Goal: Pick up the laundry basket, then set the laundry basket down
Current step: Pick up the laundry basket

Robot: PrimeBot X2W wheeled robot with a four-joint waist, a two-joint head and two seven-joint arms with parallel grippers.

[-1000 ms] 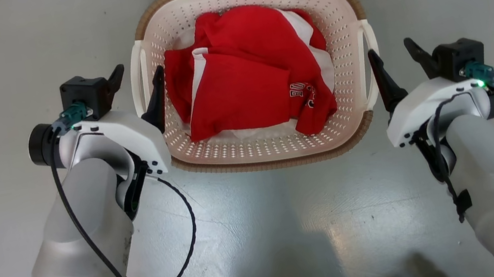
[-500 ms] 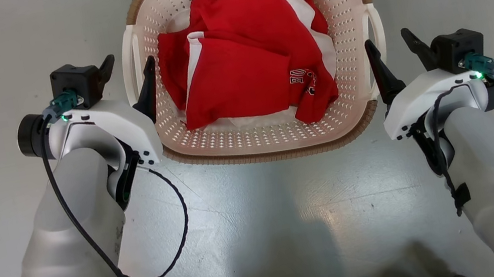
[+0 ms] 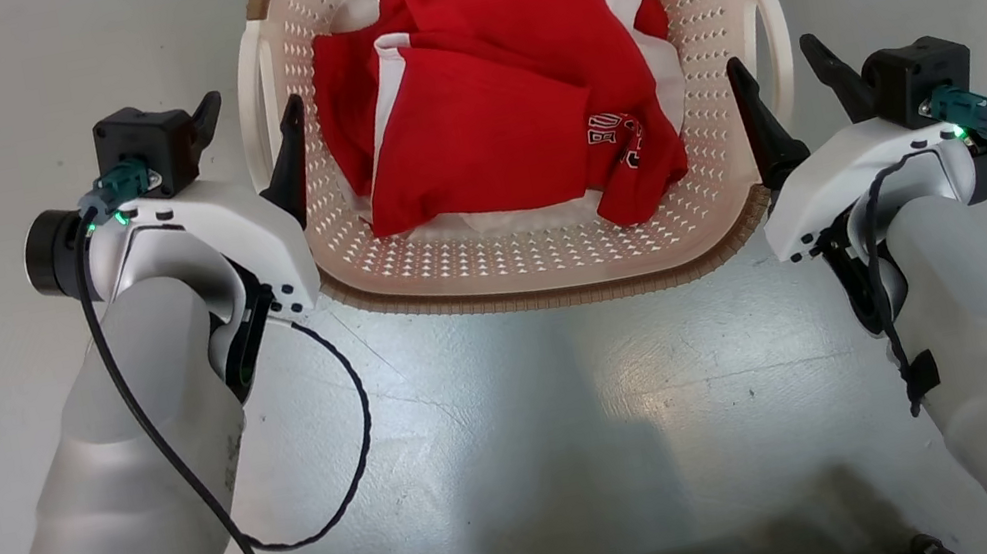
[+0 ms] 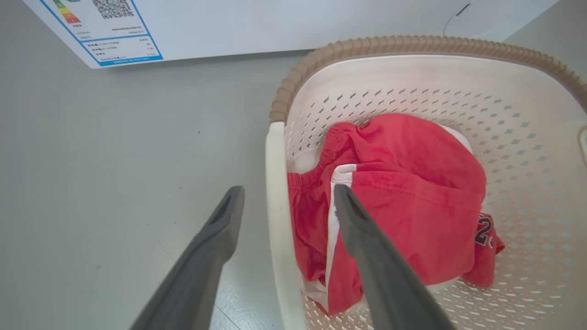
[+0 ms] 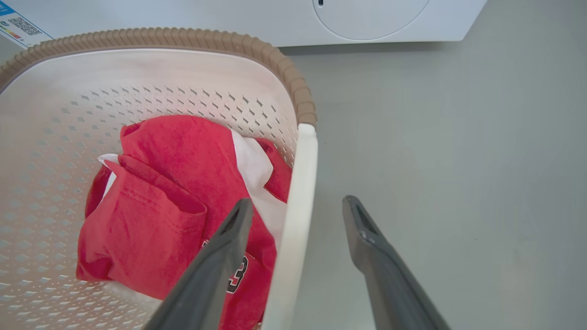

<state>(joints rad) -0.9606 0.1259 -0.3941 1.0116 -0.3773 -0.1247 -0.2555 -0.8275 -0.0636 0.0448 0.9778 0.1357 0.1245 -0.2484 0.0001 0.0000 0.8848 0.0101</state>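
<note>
The laundry basket [image 3: 550,252] is at 12 o'clock before me. It is cream-white perforated plastic with a brown woven-look rim, and a crumpled red-and-white garment [image 3: 503,103] lies inside. My left gripper [image 3: 250,107] is spread astride the 9 o'clock handle [image 3: 245,77], one finger inside the wall and one outside, and my right gripper [image 3: 769,54] is spread likewise astride the 3 o'clock handle [image 3: 780,23].
</note>
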